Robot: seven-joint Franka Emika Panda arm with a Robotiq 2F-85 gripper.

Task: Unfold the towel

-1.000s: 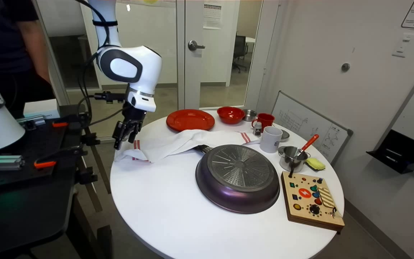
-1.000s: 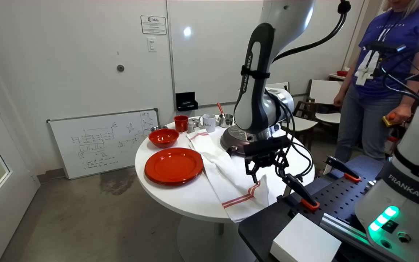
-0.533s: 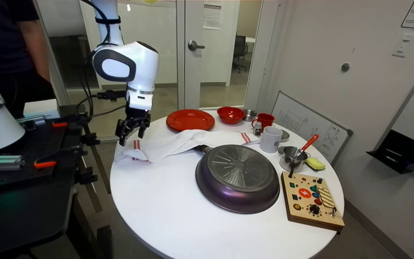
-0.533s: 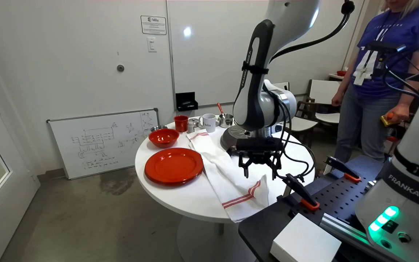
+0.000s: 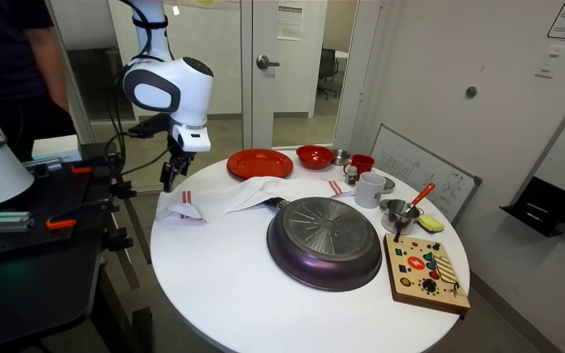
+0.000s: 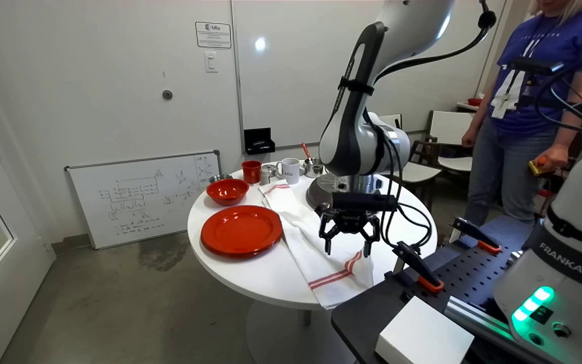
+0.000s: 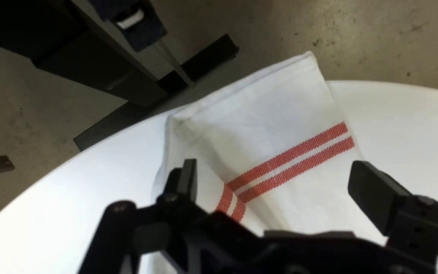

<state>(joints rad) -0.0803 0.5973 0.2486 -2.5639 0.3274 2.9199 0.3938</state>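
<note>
The white towel [image 6: 298, 237] lies as a long, narrow, rumpled strip across the round table, in both exterior views. Red stripes cross it near each end. In the wrist view the towel's near end [image 7: 272, 110] has a fold running through the stripes, and its corner reaches past the table edge. My gripper [image 6: 347, 251] hovers over this striped end, fingers pointing down. Its jaws stand wide apart on either side of the stripes, and the gripper [image 7: 274, 186] has nothing between its fingertips. It looks clear of the cloth.
An upturned dark pan [image 5: 331, 240] sits beside the towel, its handle against the cloth. Red plates [image 6: 240, 230] lie along the other side. Past the far end stand a white mug [image 5: 370, 190], a red bowl [image 5: 315, 157] and a pot [image 5: 400, 215]. A wooden button box [image 5: 424, 274] lies beyond the pan.
My gripper has turned about its axis and shifted slightly, so both fingers now stand side by side over the stripes. It has stayed open. The towel lies as before.
</note>
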